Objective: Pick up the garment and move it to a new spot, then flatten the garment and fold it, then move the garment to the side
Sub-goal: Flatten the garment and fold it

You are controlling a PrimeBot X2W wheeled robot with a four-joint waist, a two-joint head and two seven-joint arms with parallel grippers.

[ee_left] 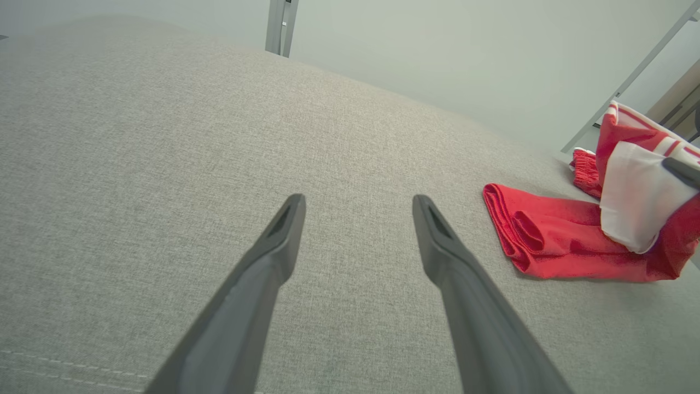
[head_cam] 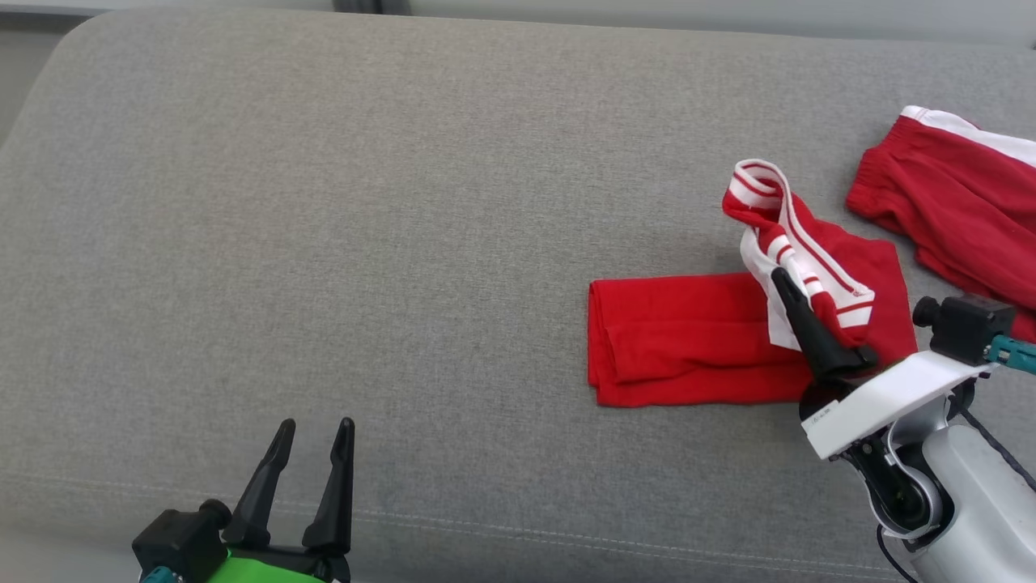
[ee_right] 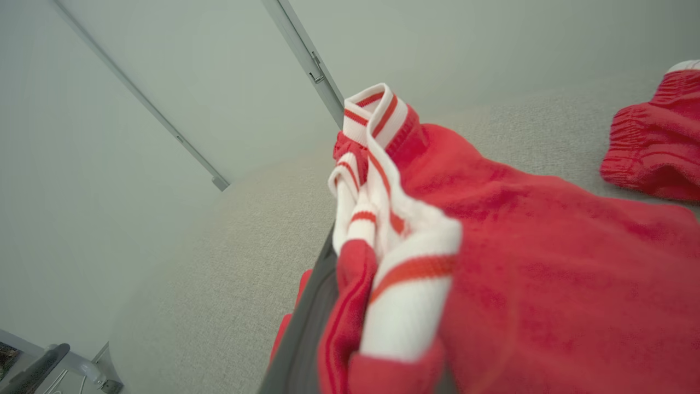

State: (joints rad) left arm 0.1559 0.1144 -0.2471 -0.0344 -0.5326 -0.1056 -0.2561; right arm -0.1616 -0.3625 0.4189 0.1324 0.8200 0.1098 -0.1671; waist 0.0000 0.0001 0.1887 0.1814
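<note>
A red garment (head_cam: 688,340) with white-and-red striped trim lies partly folded on the grey cushion (head_cam: 364,243), right of centre. My right gripper (head_cam: 783,283) is shut on the garment's striped edge and holds that end lifted above the rest. In the right wrist view the striped trim (ee_right: 383,219) drapes over one dark finger (ee_right: 306,328). The same garment (ee_left: 569,241) shows at the right of the left wrist view. My left gripper (head_cam: 314,433) stands open at the lower left, over bare cushion, far from the cloth. Its fingers (ee_left: 262,284) hold nothing.
A second red piece of clothing (head_cam: 955,194) with a white band lies at the far right of the cushion, also seen as a red elastic edge (ee_right: 656,148). The cushion's front seam (head_cam: 486,526) runs along the bottom. A pale wall and metal rails (ee_left: 281,27) stand behind.
</note>
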